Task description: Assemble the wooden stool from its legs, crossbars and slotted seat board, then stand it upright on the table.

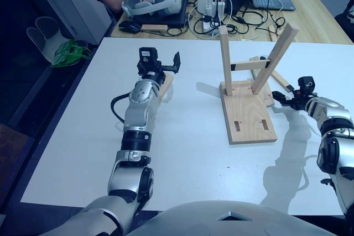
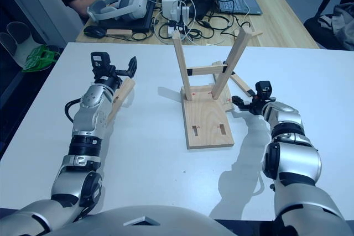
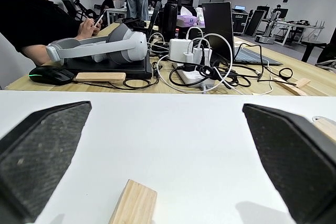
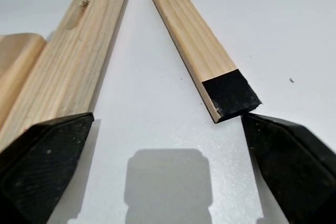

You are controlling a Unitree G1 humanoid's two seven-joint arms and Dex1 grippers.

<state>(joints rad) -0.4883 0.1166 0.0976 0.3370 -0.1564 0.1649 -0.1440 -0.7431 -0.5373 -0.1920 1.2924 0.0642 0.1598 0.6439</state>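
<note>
Right wrist view: the right pincer [image 4: 168, 121] stands wide open, empty, at a crossbar [image 4: 197, 45]; left pincer [image 3: 167, 108] likewise over a leg [image 3: 134, 203].

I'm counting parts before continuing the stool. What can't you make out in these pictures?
Pale wooden leg: head views, left forearm covers most; left wrist view's edge cuts it.
Loose wooden bars beyond the slotted seat board: upright legs hide parts; count unclear.
Right pincer by the black-tipped crossbar, right wrist view: contact unclear.
</note>
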